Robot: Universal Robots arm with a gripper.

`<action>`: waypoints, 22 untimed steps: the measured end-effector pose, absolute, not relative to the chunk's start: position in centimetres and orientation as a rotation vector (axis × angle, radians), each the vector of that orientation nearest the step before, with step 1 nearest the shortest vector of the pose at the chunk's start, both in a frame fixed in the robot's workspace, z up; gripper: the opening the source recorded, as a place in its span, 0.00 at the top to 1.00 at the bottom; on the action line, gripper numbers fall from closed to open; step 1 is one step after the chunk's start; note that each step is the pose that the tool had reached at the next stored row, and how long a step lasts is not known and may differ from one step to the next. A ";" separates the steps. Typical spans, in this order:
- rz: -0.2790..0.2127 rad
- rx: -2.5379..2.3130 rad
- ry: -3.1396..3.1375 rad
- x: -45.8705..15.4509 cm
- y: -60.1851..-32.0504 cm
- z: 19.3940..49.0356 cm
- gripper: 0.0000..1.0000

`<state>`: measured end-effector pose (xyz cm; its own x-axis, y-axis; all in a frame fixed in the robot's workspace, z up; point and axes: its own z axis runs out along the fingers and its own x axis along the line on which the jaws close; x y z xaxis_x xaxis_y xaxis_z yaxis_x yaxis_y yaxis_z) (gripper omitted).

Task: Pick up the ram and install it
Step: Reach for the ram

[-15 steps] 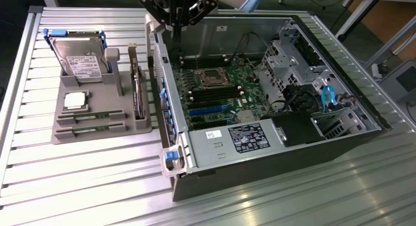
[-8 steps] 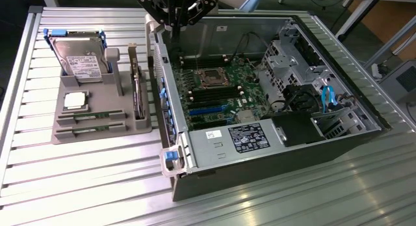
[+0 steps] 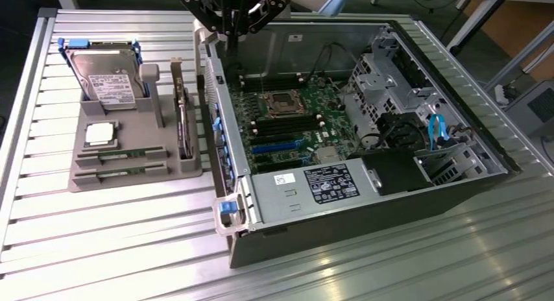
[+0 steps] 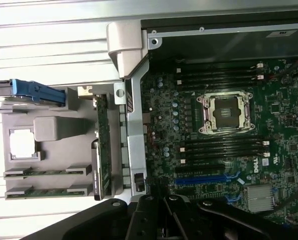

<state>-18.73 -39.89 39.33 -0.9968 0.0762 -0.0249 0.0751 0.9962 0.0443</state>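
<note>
Pincer (image 4: 160, 204) closed, seemingly empty, over computer case (image 3: 364, 223)

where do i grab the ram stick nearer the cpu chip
Probably take the ram stick mid-length on its upper long edge, coming straight down and pinching its thin faces. Blocks of the gray holder cap both ends, leaving only the middle span exposed.

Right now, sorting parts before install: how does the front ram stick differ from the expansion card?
The front ram stick is shorter and narrower; the expansion card is longer and taller. The ram stick lies across the grey holder; the card runs along its side beside the computer case. Both are green boards slotted into the holder.
</note>
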 end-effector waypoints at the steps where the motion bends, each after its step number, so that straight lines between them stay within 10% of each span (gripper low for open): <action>1: 0.068 0.118 3.112 -18.7 -39.9 39.3 0.90; 22: 0.068 0.118 3.112 -19.4 -39.9 39.3 0.90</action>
<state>-19.45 -39.89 39.33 -0.9968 0.0762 -0.0250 0.0750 0.9962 0.0444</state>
